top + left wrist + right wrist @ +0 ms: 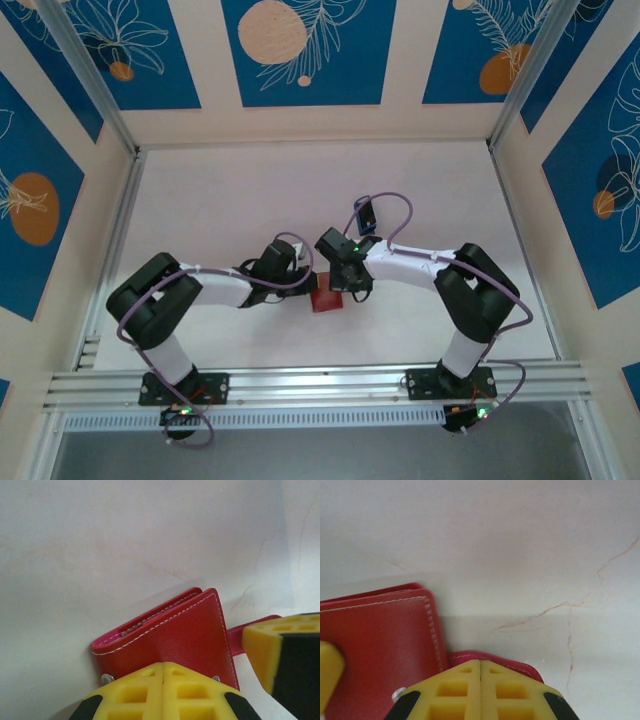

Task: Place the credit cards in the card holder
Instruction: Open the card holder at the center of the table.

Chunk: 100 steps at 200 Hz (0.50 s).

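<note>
Card holder (325,298): one, red with pale stitching, lay closed on the white table (250,200), between the two wrists and touching both. Two grippers were at it. The left gripper (163,680) had its yellow fingers pressed together at the holder's near edge. The right gripper (480,680), fingers likewise together, sat over the tab (495,657). Whether either one pinched leather could not be told.

The left wrist view showed the layered pocket edges along the holder's top and the tab sticking out to the side toward one right finger (280,650). The right wrist view showed thin brownish cracks (570,605) in the tabletop. The overhead view showed both arms bent inward, purple cables (395,200), aluminium rails (320,380) at the near edge, and cream walls with blue leaf-printed panels (300,50).
</note>
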Each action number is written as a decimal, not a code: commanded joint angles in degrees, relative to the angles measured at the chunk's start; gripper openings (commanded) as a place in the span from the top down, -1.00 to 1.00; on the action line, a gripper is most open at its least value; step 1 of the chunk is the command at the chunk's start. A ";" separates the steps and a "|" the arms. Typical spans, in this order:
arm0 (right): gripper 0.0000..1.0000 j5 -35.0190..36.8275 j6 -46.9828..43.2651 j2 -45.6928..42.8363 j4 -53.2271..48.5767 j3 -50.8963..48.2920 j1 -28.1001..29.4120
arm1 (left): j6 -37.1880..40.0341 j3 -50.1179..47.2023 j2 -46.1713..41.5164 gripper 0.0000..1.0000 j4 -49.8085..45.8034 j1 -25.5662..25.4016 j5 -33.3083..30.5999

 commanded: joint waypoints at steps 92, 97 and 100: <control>1.00 -8.19 1.09 1.63 5.30 -5.17 -4.33 | 3.43 2.60 -13.80 0.99 -19.42 -0.83 -1.03; 1.00 -8.42 1.11 1.45 5.44 -5.26 -4.45 | 3.51 2.68 -13.99 1.00 -21.50 -0.75 -2.43; 1.00 -8.53 1.07 1.36 5.55 -5.33 -4.54 | 3.69 2.68 -14.11 1.00 -22.41 -0.79 -2.94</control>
